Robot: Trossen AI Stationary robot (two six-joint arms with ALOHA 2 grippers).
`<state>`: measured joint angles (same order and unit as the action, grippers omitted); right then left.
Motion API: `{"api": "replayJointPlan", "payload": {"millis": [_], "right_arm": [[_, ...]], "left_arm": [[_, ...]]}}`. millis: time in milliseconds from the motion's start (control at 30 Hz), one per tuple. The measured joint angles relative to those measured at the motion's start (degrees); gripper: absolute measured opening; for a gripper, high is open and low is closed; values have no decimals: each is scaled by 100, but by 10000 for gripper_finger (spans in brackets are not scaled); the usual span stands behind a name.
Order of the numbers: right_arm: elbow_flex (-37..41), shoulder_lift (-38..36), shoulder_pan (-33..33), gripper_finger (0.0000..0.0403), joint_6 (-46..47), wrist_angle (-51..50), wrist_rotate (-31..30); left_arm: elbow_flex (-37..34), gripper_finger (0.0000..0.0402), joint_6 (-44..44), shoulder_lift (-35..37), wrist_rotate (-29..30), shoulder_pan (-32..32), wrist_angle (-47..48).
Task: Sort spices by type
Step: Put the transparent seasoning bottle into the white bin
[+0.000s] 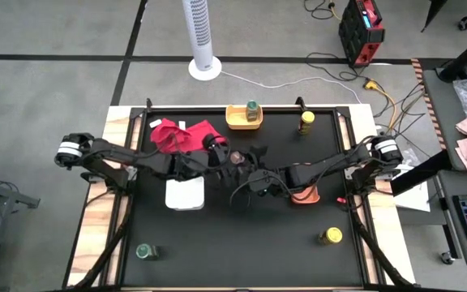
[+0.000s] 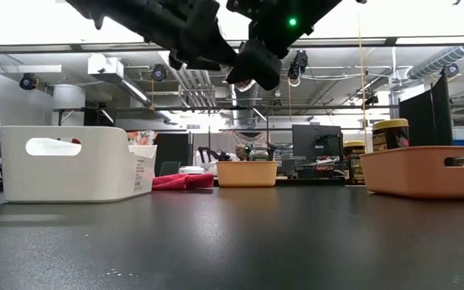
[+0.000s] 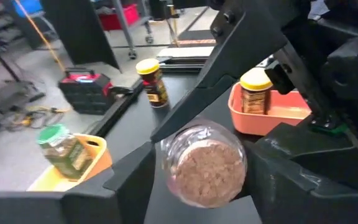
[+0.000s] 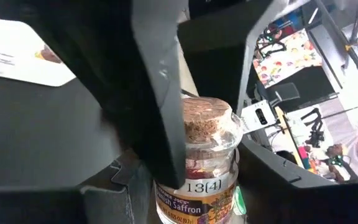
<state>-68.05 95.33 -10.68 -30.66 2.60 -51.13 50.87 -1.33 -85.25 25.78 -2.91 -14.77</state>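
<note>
My left gripper (image 1: 221, 154) is raised over the middle of the table (image 1: 242, 243), its fingers clamped on a pinkish-brown jar (image 3: 207, 169), which lies sideways between them with one round end facing my left wrist camera. My right gripper (image 1: 248, 165) meets it from the other side. The right wrist view shows the jar's cork top and clear glass between dark fingers, but I cannot tell whether my right fingers are pressing on it or only standing around it. Below and to the left of the meeting point sits the white tray (image 1: 185, 196). On the right, partly under my right arm, is the orange tray (image 3: 247, 124), and a yellow-lidded jar (image 3: 255, 93) stands inside it. Toward the front edge, a green-lidded jar (image 1: 145, 251) stands on the left and a yellow jar (image 1: 330, 236) on the right, well apart. Toward the back, the red cloth (image 1: 181, 134) lies crumpled on the left. The yellow tray (image 1: 235, 122) sits against the back edge with another green-lidded jar (image 1: 252, 108) in it, and a further yellow jar (image 1: 306, 122) stands on the table just to its right.
</note>
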Motion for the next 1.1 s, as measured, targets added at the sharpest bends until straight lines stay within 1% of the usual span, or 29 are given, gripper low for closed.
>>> {"api": "replayJointPlan", "payload": {"millis": [67, 133, 167, 333, 400, 533, 600, 700, 767, 867, 967, 1033, 1100], "right_arm": [[3, 0, 0, 180, 4, 8, 11], [4, 0, 2, 180, 48, 17, 23], [4, 1, 2, 180, 71, 18, 39], [13, 4, 7, 181, 251, 54, 94], [13, 4, 4, 201, 376, 140, 148], [7, -4, -4, 277, 714, 202, 114], [7, -17, -6, 302, 828, 174, 102], [7, -38, -4, 320, 913, 131, 94], [7, -61, -2, 321, 962, 112, 73], [7, -112, 18, 314, 973, 95, 104], [7, -138, 59, 301, 1016, 87, 296], [7, -140, 110, 292, 1091, 86, 509], [7, -140, 174, 284, 1176, 78, 678]], "left_arm": [[0, 194, 60, 0, -119, 23, 41], [0, 162, 74, 9, -109, 34, 113], [2, 154, 81, 15, -107, 34, 151], [7, 154, 89, 111, -148, 32, 304], [7, 154, 80, 257, -175, 29, 484], [-15, 154, 26, 689, -57, 34, 1221], [-17, 154, 39, 944, -21, 36, 1594], [-9, 154, 88, 1419, -33, -36, 2600], [-9, 154, 294, 1732, -224, -117, 3537], [-9, 154, 711, 2211, -705, -256, 4951], [-9, 154, 1259, 2527, -863, -426, 6266], [-9, 154, 1519, 2667, -876, -539, 6817], [-14, 154, 1663, 2746, -1010, -611, 7112]]}}
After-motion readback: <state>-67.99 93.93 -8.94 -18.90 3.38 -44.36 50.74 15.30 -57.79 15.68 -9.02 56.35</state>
